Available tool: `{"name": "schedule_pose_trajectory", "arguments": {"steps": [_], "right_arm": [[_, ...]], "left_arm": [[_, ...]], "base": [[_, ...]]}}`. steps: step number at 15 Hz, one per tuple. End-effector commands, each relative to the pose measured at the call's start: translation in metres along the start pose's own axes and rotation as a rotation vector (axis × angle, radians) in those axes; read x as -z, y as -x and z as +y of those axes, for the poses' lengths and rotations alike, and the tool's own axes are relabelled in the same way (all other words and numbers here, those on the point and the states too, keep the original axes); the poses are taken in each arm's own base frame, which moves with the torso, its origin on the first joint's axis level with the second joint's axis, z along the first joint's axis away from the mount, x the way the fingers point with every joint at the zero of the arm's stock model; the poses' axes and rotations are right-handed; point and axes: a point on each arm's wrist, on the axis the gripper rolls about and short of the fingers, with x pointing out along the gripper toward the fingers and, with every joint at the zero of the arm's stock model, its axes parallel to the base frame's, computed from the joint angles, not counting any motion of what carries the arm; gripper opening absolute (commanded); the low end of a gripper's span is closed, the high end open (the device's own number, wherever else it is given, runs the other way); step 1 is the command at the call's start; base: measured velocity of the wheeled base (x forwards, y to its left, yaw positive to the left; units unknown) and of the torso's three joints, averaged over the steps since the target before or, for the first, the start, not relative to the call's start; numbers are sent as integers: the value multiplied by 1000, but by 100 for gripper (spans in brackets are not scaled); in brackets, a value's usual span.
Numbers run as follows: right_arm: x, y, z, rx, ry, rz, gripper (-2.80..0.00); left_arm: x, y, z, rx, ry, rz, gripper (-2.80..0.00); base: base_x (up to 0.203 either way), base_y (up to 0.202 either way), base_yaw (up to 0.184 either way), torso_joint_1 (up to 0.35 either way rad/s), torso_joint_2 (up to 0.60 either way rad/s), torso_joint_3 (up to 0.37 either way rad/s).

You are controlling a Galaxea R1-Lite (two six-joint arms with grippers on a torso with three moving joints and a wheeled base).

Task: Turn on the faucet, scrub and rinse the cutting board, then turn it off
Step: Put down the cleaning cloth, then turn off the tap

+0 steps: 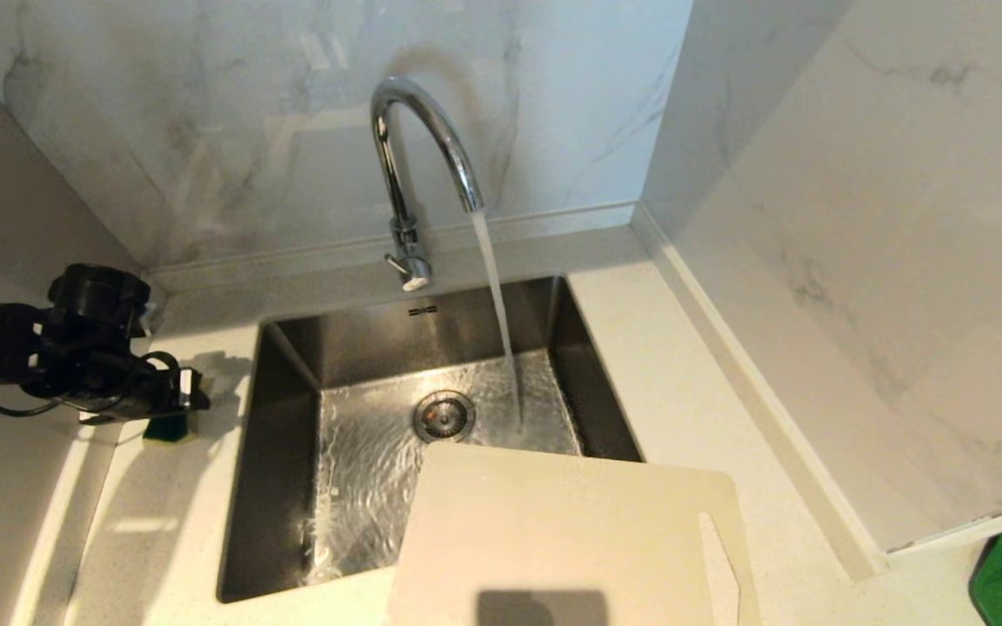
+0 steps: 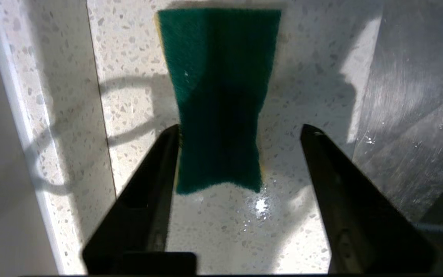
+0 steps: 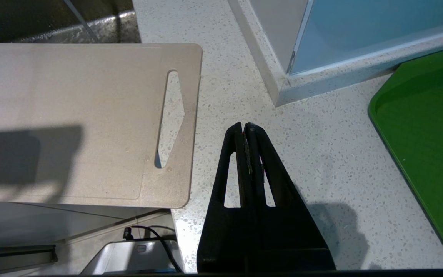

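No brand, label or readable writing shows anywhere; the only mark is a small pair of overflow slots on the back wall of the sink. At about nine o'clock in the head view, the left gripper reaches in over the speckled countertop to the left of the sink, its fingers spread wide around the sponge, a green scouring face over a yellow body. In the left wrist view one finger lies right against the sponge's edge while the other stands clear of it, and the sponge lies flat on the wet counter. At the centre is the stainless steel sink, its drain near the middle. At twelve o'clock stands the faucet, a shiny chrome gooseneck with a small lever at its base, and a stream of water falls from the spout into the basin. At six o'clock the cutting board, cream-white with rounded corners and a slot handle toward its right edge, lies over the sink's near right corner and the counter. In the right wrist view, the right gripper hovers over the counter just right of the board with its fingers pressed together, holding nothing; a green tray lies farther right.
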Motion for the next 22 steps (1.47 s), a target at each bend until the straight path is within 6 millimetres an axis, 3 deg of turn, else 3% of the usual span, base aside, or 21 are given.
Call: {"name": "schedule_pose_trajectory", "arguments": {"steps": [1, 4, 9, 12, 13, 15, 17, 22], "right_arm": [[0, 0, 0, 0, -1, 0, -280], [0, 0, 0, 0, -1, 0, -280], [0, 0, 0, 0, -1, 0, -280], [0, 0, 0, 0, -1, 0, -280], [0, 0, 0, 0, -1, 0, -280], [0, 0, 0, 0, -1, 0, -280], [0, 0, 0, 0, -1, 0, -280], [0, 0, 0, 0, -1, 0, -280]], "left_arm": [[-2, 9, 1, 1, 0, -15, 0], [-2, 40, 0, 16, -55, -60, 0], [24, 105, -15, 96, -128, -131, 0], [38, 143, -38, 199, -201, -188, 0], [40, 151, -48, 235, -226, -205, -280], [37, 162, -69, 299, -263, -245, -280], [30, 160, -87, 336, -260, -257, -280], [2, 137, -141, 437, -209, -353, -280]], "base": [[0, 0, 0, 0, 0, 0], [0, 0, 0, 0, 0, 0], [0, 0, 0, 0, 0, 0], [0, 0, 0, 0, 0, 0], [0, 0, 0, 0, 0, 0], [0, 0, 0, 0, 0, 0], [0, 0, 0, 0, 0, 0], [0, 0, 0, 0, 0, 0]]}}
